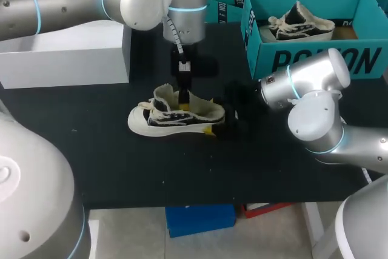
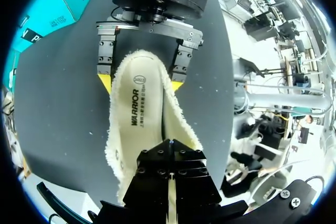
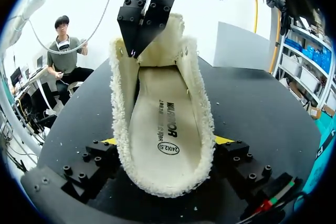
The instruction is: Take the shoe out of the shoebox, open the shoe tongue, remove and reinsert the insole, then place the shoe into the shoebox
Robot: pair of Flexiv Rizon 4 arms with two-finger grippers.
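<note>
Table point(image 1: 121, 168): black top; bare surface lies wide in front of the shoe and at its toe side, up to the front edge
Shoe point(image 1: 163, 119): on its sole in the middle of the table, toe toward the left arm's side, well apart from every edge
Shoebox point(image 1: 315, 59): teal, open, at the far right corner; its near wall is close to the right arm's joints, and a second shoe point(image 1: 300, 25) lies inside
White box point(image 1: 66, 59): at the far left, well apart from the shoe
Left gripper point(image 1: 182, 104): comes straight down into the shoe's opening near the tongue; if it grips something I cannot tell
Right gripper point(image 1: 215, 127): low at the heel, clamped on the shoe, one yellow tip on each side of the fleece rim
Only in wrist views: the insole point(image 2: 137, 108) lies flat inside the shoe point(image 2: 142, 129), and the right gripper point(image 2: 140, 83) shows both tips against the heel
Right wrist view: the left gripper point(image 3: 135, 48) stands over the front of the shoe point(image 3: 163, 129), above the insole point(image 3: 163, 98); the right gripper point(image 3: 168, 141) holds the heel
</note>
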